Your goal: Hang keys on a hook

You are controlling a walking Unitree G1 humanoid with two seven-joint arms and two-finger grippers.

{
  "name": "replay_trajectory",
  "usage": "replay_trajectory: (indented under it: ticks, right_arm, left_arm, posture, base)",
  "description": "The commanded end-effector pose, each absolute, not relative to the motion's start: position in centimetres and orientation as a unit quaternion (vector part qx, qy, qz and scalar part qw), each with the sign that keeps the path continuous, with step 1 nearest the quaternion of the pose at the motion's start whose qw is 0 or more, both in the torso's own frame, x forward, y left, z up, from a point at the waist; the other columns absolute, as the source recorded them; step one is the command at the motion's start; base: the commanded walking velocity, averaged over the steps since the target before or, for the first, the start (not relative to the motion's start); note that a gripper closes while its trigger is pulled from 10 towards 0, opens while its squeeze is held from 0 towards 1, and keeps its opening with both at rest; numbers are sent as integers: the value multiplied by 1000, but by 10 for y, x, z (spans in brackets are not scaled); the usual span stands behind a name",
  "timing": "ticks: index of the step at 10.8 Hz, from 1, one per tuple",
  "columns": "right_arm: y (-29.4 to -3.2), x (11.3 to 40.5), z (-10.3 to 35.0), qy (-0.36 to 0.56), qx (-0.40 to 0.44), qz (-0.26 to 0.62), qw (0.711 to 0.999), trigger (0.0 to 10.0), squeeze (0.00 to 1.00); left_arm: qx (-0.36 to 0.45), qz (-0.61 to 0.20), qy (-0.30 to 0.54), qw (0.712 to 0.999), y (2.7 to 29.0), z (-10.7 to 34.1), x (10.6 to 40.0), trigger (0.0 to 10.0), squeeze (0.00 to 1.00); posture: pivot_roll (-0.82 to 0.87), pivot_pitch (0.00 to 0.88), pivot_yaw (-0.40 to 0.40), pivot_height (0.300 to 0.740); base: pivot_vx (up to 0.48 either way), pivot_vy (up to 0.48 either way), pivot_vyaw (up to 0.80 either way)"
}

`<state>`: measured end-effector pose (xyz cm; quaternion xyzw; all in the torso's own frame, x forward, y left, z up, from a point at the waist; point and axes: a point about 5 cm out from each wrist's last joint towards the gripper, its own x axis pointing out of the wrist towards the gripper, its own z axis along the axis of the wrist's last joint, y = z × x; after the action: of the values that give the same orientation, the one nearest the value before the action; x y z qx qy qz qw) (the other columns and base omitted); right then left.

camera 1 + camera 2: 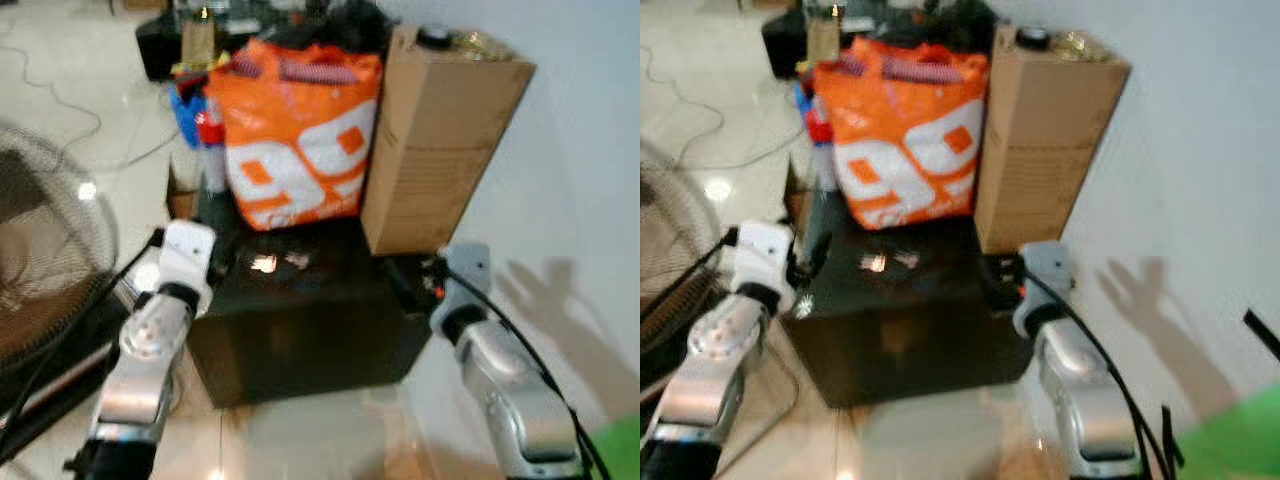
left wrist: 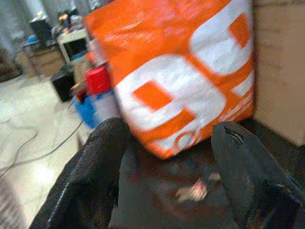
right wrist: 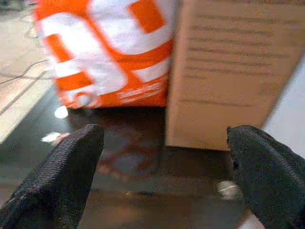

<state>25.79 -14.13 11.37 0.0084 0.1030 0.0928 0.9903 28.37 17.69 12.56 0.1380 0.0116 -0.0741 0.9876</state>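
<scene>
The keys (image 1: 266, 263) are a small shiny cluster lying on the glossy black cabinet top (image 1: 300, 300), in front of an orange and white bag (image 1: 295, 140). They appear blurred as keys (image 2: 193, 192) in the left wrist view, ahead of the fingers. My left gripper (image 1: 218, 264) hovers at the cabinet's left edge, open and empty. My right gripper (image 1: 412, 282) is at the cabinet's right edge, below a tall cardboard box (image 1: 440, 140), also open and empty. Wide gaps separate the fingers of the left gripper (image 2: 171, 129) and the right gripper (image 3: 167, 133) in the wrist views.
A standing fan (image 1: 40, 260) is close on the left, with cables across the tiled floor (image 1: 70, 90). A blue basket of bottles (image 1: 195, 120) stands beside the bag. A white wall (image 1: 580, 150) runs along the right.
</scene>
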Motion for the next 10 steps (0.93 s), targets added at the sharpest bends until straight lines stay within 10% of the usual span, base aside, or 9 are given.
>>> replay_trajectory:
  ticks: [1,6,10]
  right_arm:
    - [-152,256,115,97,20,72,992,10000,0]
    - [-152,255,113,97,14,75,992,10000,0]
    - [-139,244,111,107,-10,211,972,10000,0]
  left_arm:
    - [136,-92,2,987,166,130,287,10000,24]
    - [135,-96,2,986,164,130,287,10000,24]
    - [137,-96,4,986,165,129,284,10000,20]
  posture:
    - [-20,0,-32,740]
    - [-22,0,-28,740]
    - [-14,0,-36,740]
  base:
    - [412,0,0]
    - [410,0,0]
    - [382,0,800]
